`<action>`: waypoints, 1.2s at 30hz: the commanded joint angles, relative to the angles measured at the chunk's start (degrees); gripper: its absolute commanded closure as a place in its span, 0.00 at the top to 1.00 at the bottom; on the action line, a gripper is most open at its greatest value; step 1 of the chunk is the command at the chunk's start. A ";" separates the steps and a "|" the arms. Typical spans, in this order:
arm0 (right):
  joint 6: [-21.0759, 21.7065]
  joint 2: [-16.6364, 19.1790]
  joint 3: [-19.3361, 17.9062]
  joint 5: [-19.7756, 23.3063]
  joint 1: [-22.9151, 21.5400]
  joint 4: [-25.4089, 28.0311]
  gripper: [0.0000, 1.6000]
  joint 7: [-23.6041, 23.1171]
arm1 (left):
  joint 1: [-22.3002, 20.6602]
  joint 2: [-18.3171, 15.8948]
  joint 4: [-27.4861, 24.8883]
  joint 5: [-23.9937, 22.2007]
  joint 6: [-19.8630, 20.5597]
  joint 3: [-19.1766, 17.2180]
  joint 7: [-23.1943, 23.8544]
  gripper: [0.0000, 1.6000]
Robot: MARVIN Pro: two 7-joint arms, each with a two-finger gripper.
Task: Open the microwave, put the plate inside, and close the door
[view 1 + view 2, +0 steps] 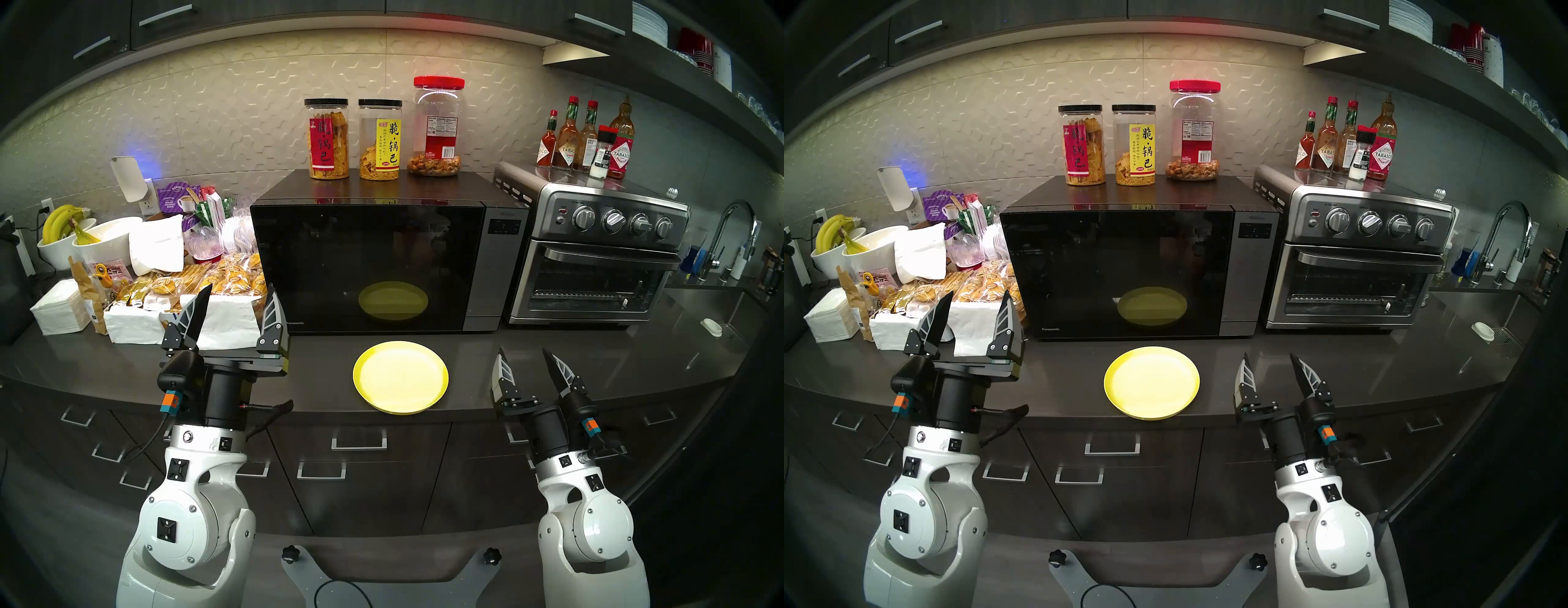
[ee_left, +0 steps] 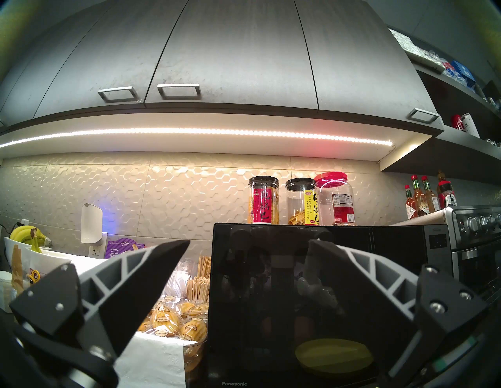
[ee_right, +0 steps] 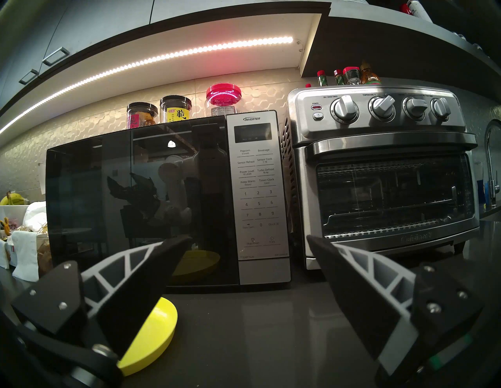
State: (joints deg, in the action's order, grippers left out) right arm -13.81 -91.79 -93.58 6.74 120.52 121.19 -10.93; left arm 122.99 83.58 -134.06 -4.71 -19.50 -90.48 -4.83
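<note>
— Plate (image 1: 400, 377) first: where does it lie?

— Flat on the dark desk (image 1: 594, 361), near the front edge, just before the microwave (image 1: 388, 254). Nothing touches it. Its yellow reflection shows low in the glass.

— And the door (image 1: 360, 267)?

— Shut, flush with the grey touch panel (image 3: 257, 189) at its right. Glossy black, with "Panasonic" lettering low at its left corner.

— Left tool (image 1: 235, 305)?

— Fingers spread wide apart, empty, raised before the microwave's left corner, over the desk. Behind it sit wrapped pastries (image 1: 229, 280) in a white-lined box.

— Right tool (image 1: 526, 365)?

— Also spread wide, holding nothing. It hangs to the right of the plate, lower than the left one, apart from it. In the right wrist view the plate's rim shows behind one finger (image 3: 141, 273).

— What else stands about?

— Three snack jars (image 1: 382, 136) on top of the microwave. A steel toaster oven (image 1: 594, 254) just beside it on the right, sauce bottles (image 1: 589, 140) on its top. White bowls with bananas (image 1: 63, 220) far left; a faucet (image 1: 729, 237) far right.
</note>
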 commanded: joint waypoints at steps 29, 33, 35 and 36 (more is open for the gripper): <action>2.85 0.07 1.11 -1.18 1.34 2.87 1.00 0.44 | 0.12 0.08 -1.06 0.08 -0.10 -0.05 -0.09 1.00; 3.85 0.27 1.11 -1.30 1.33 3.32 1.00 0.04 | 0.12 0.08 -1.06 0.08 -0.10 -0.05 -0.08 1.00; 4.30 0.41 1.12 -1.05 1.56 3.77 1.00 -0.37 | 0.11 0.08 -1.05 0.08 -0.11 -0.05 -0.08 1.00; 4.59 0.51 1.13 -0.89 1.72 4.10 1.00 -0.60 | 0.11 0.08 -1.05 0.07 -0.11 -0.05 -0.08 1.00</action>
State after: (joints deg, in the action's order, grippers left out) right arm -9.85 -91.73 -92.65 5.28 122.21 122.50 -10.72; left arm 122.98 83.58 -134.06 -4.72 -19.50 -90.48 -4.80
